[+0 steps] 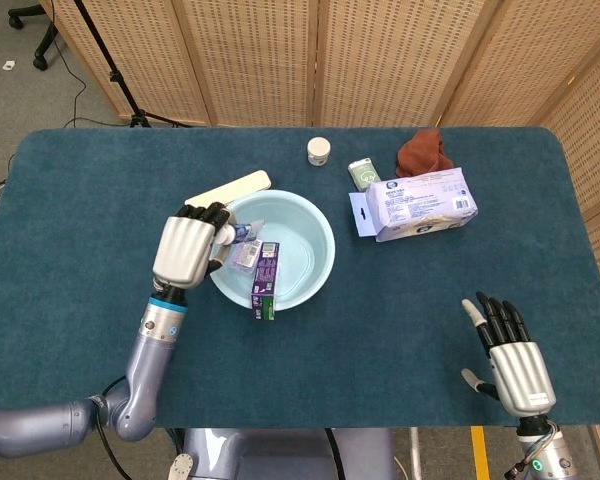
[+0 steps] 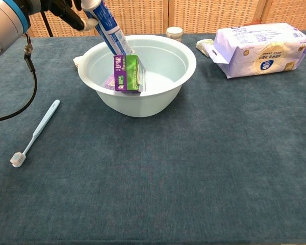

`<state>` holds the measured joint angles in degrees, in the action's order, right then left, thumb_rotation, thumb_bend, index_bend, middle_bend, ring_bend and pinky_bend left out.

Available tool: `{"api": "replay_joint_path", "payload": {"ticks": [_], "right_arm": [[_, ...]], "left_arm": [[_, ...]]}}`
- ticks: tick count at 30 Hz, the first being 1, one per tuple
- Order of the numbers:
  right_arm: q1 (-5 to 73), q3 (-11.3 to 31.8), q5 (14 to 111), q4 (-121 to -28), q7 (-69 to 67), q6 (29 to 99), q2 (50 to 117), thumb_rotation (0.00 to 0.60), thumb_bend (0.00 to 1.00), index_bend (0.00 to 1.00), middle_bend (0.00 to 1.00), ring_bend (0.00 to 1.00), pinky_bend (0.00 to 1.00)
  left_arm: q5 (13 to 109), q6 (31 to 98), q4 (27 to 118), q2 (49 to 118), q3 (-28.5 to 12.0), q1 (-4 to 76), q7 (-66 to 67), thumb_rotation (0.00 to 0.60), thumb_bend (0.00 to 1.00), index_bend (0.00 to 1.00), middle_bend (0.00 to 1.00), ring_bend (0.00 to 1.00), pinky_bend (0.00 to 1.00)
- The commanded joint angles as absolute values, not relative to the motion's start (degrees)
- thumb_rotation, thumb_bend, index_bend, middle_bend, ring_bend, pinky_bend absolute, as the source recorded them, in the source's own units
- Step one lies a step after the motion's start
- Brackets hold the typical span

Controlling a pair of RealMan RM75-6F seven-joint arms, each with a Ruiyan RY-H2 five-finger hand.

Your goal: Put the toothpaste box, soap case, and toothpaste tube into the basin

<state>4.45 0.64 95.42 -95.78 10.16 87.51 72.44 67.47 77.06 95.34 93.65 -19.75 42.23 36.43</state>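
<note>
A: Head view?
B: Left hand [image 1: 188, 247] was at the basin's [image 1: 315, 262] left rim, fingers wrapped round the toothpaste tube [image 1: 246, 246], tube angled down into the basin. Toothpaste box [image 1: 266, 279] leaned inside the basin over its near rim. Toothbrush case [image 1: 228, 189] lay just beyond the basin's far-left rim, outside it. Right hand [image 1: 508, 356] was well right of the basin, near the table's [image 1: 80, 200] front edge, fingers spread, holding nothing.
A: Chest view?
B: Tube tilted into the basin, gripped from above at the frame's top. Box stood inside against the basin's near wall. Toothbrush [image 2: 35, 133] lay left of the basin. Tissue pack [image 2: 262, 48] sat to the basin's right.
</note>
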Motion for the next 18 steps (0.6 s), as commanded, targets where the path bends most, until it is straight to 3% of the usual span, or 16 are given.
{"api": "replay_joint_path", "payload": {"ticks": [1,4,7,13,18], "right_arm": [[4.4,0.6,95.5,-95.8,10.2,87.6,72.4,0.6,0.13,0.0,0.0,0.0,0.05],[4.4,0.5,95.7,-95.8,10.3,87.6,72.5,0.6,0.13,0.0,0.0,0.0,0.05],[4.5,0.5,95.8,-95.7,10.5,87.6,72.7,0.6,0.13,0.0,0.0,0.0,0.05],[4.5,0.4,95.9,-95.7,10.7,87.6,72.8,0.6,0.13,0.0,0.0,0.0,0.05],[4.4,0.4,95.8,-95.7,10.7,87.7,72.8,0.6,0.13,0.0,0.0,0.0,0.05]], "left_arm": [[66.0,75.1,96.2,92.9,-18.8,42.0,35.2,0.6,0.31,0.5,0.21,0.29,0.42],[64.7,73.6,97.3,91.5,-18.5,41.8,34.7,0.6,0.26,0.26,0.03,0.1,0.29],[64.7,73.2,98.3,90.5,-18.3,41.6,33.9,0.6,0.22,0.13,0.0,0.0,0.18],[64.0,73.7,99.5,88.9,-18.7,41.2,33.6,0.6,0.16,0.0,0.0,0.0,0.05],[63.9,74.7,100.9,87.6,-19.2,40.8,33.0,0.6,0.13,0.0,0.0,0.0,0.02]]}}
